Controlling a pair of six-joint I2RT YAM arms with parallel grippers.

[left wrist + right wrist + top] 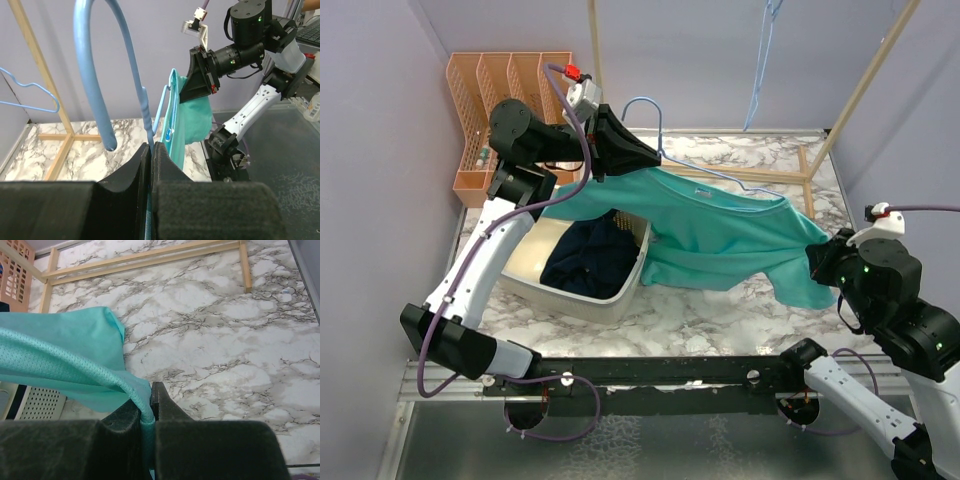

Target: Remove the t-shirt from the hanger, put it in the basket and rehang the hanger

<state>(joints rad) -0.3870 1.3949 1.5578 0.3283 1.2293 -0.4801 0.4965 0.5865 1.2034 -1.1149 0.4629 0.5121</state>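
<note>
Now our left gripper [151,147] clenches the hanger [92,85], our right gripper [150,390] pinches the t-shirt [720,235] edge; we see open table [720,310] beneath, basket [620,290] and wooden frame [760,177] near.

The black two-finger right gripper [148,396] is pinching a fold of the teal mesh-fabric t-shirt [65,340], its jaws pressing together on the cloth. The shirt is stretching away to the left over the white, grey-veined marble tabletop [225,340]. A pale wooden frame [150,257] is lying along the far side. An orange perforated plastic rack [12,270] is showing at top left, and a white perforated basket [42,402] is peeking out beneath the shirt.
</note>
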